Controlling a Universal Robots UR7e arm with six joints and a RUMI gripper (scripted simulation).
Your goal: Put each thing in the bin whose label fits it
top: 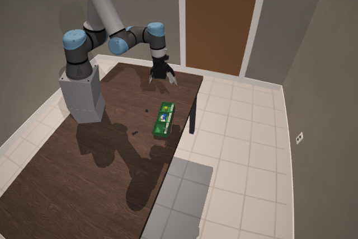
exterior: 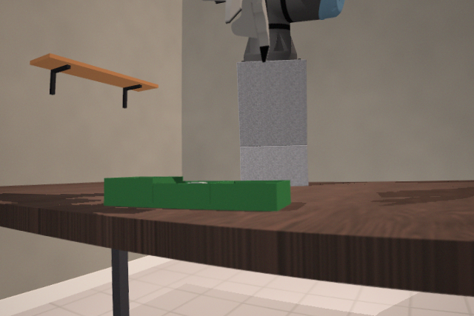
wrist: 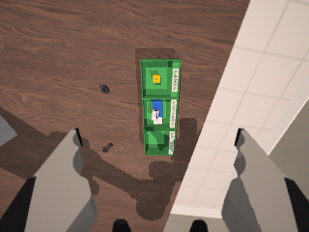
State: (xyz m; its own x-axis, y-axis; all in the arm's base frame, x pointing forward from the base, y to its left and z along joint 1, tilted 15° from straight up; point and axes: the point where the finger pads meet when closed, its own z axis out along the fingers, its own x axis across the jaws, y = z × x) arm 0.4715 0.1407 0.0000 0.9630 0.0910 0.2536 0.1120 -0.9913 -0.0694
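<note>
Table (top: 86, 155): edge lies close beside bins. Green bins (top: 164, 119): well below end effector (top: 163, 80), which is spread wide, nothing grasped. Two small dark parts (wrist: 107, 147), (wrist: 104, 89): left of bins; slip or bin tipping risked if low approach misjudged.

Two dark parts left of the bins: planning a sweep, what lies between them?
Only bare wood between the round part and the bolt-like part, per the wrist view.

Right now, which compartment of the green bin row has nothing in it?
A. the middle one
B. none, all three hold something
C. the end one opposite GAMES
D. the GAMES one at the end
C: in the wrist view the GAMES compartment holds a yellow piece, the middle compartment a blue and white item, and the far end compartment shows only green floor.
</note>
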